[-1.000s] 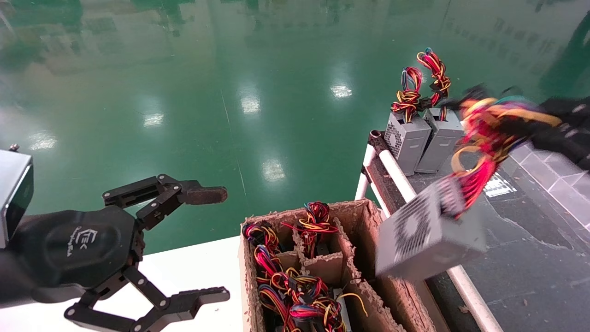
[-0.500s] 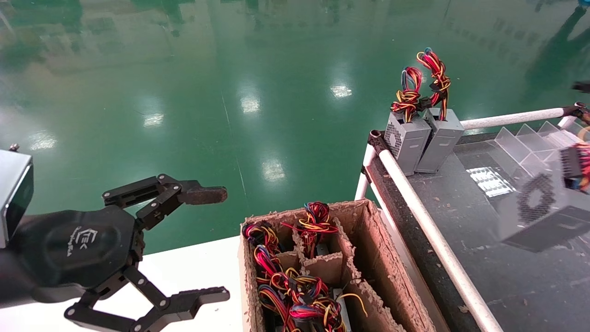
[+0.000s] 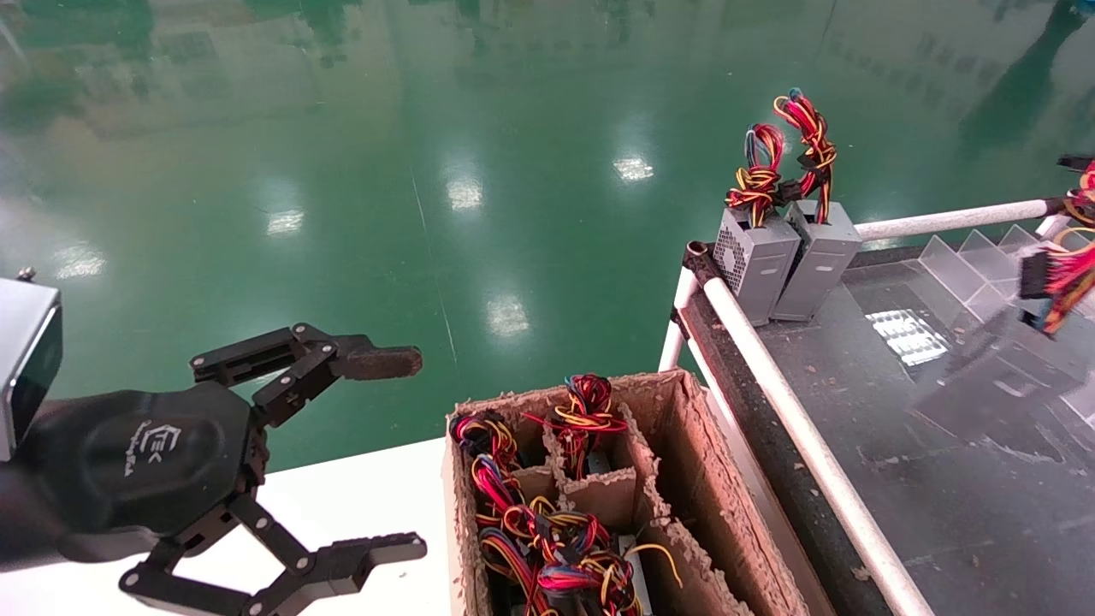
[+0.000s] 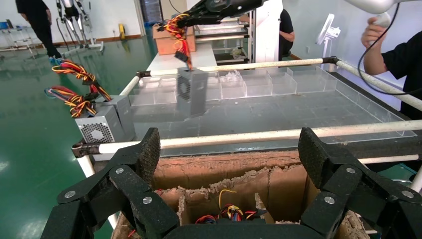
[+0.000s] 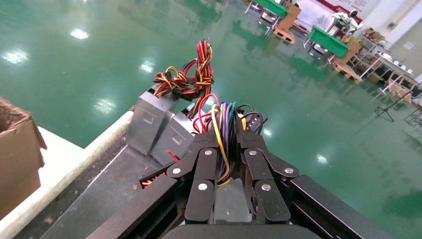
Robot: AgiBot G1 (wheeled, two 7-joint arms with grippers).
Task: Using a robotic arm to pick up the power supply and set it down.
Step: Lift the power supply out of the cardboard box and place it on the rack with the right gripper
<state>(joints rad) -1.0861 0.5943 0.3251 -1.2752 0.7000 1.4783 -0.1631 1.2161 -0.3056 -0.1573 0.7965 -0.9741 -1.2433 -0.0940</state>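
Right wrist view: your right claw (image 5: 229, 149) is clamped on wire bundle (image 5: 222, 122) only; power supply (image 4: 192, 92) dangles above dark desk (image 3: 941, 479), far right. Risk: wires slip, box swings into upright pair (image 3: 785, 257). Left claw (image 3: 376, 453) idle, spread, near left.

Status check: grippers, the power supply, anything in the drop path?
Right gripper shut on wire bundle, power supply hanging above the tray table. Left gripper open, parked beside cardboard box. Nothing beneath it.
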